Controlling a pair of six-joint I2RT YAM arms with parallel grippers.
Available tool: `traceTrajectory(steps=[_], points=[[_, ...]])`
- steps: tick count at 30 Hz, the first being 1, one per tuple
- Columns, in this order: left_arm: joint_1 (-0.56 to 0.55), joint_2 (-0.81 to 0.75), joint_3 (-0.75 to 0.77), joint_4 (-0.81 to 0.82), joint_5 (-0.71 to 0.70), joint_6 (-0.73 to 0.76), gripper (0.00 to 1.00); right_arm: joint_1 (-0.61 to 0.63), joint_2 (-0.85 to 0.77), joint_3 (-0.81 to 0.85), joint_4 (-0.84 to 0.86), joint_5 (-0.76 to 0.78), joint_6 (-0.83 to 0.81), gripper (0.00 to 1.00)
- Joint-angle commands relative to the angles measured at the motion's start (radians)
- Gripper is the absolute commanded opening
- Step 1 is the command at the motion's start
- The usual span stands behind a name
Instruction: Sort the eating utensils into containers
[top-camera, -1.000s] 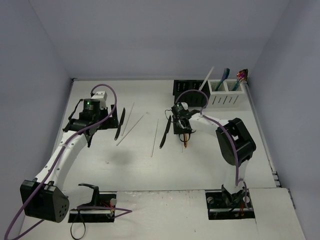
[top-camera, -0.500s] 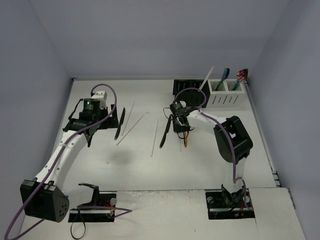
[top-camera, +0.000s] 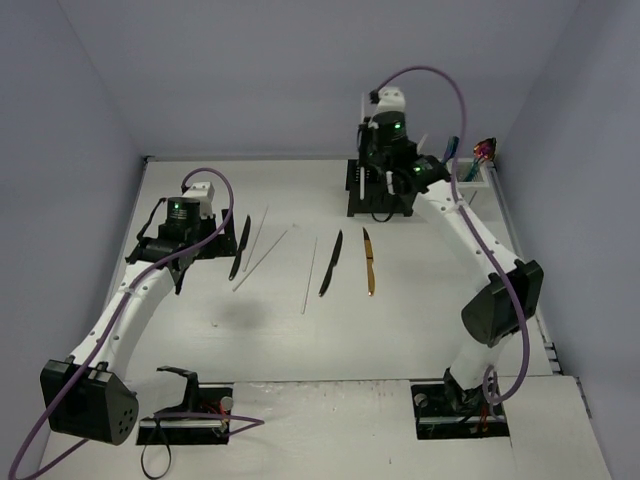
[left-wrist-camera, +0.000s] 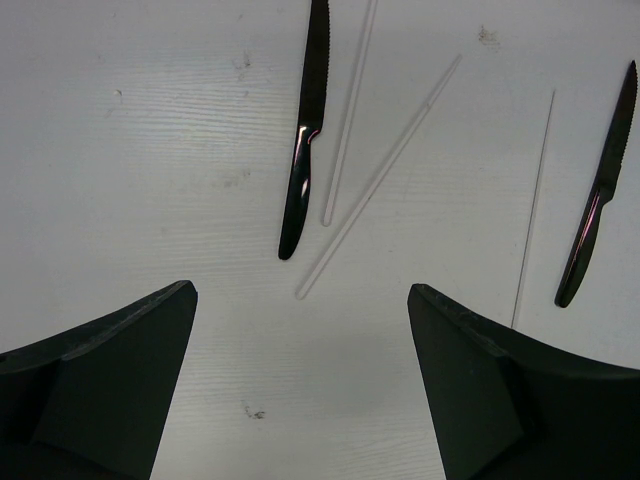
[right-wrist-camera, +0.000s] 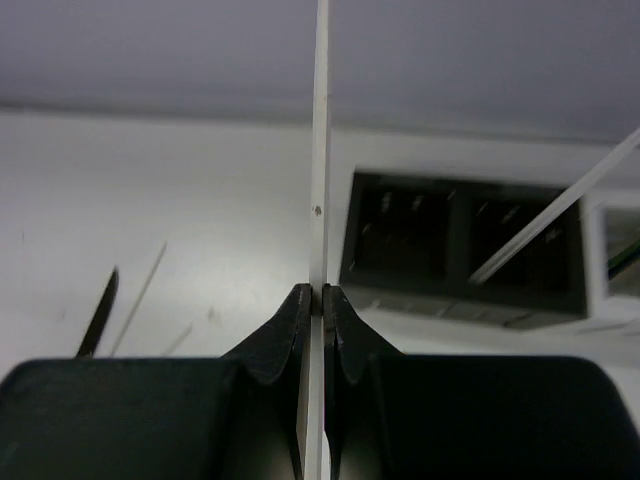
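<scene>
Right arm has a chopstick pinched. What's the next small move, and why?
Probably ease the right gripper over the black caddy, to its right compartment: the held chopstick stands upright outside the caddy, and another chopstick leans in that compartment.

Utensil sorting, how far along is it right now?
Done: a blue utensil and an iridescent utensil stand in the white caddy; one chopstick leans in the black caddy. In hand: the right gripper, jaws shut, holds a white chopstick. Remaining: two black knives, a gold knife and three chopsticks on the table.
</scene>
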Motion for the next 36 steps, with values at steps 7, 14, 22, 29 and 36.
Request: traceTrajectory(steps=[7, 14, 22, 29, 36], points=[[0.007, -0.009, 0.017, 0.034, 0.013, 0.001, 0.85, -0.216, 0.006, -0.080, 0.601, 0.121, -0.124, 0.00], [0.007, -0.003, 0.017, 0.036, 0.017, 0.000, 0.85, -0.269, 0.125, -0.090, 0.780, 0.168, -0.073, 0.00], [0.007, 0.000, 0.018, 0.037, 0.028, -0.004, 0.85, -0.280, 0.234, -0.127, 0.871, 0.233, -0.020, 0.00], [0.007, -0.001, 0.018, 0.040, 0.040, -0.005, 0.85, -0.282, 0.280, -0.218, 0.900, 0.192, 0.016, 0.00], [0.006, -0.006, 0.019, 0.043, 0.050, -0.008, 0.85, -0.257, 0.196, -0.319, 0.912, 0.166, 0.014, 0.30]])
